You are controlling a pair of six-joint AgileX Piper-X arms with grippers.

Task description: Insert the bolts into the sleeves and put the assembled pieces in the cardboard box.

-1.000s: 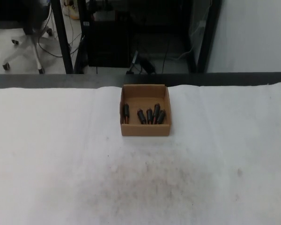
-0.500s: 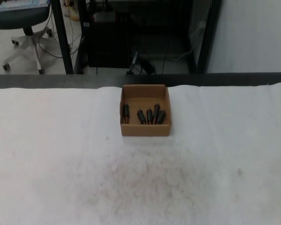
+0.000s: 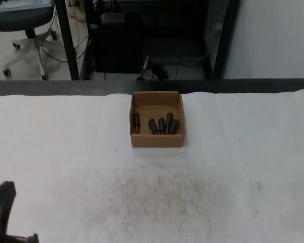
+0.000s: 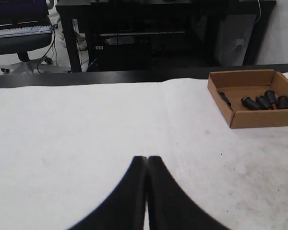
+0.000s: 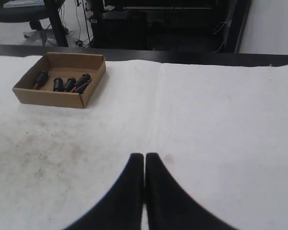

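Bolts boxed; left fingers, right fingers pressed together

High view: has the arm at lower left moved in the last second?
Yes. The arm has come in from the near left corner, forward over the white cloth toward the cardboard box, which has stayed put.

Five assembled pieces in the cardboard box, far middle of the bench.
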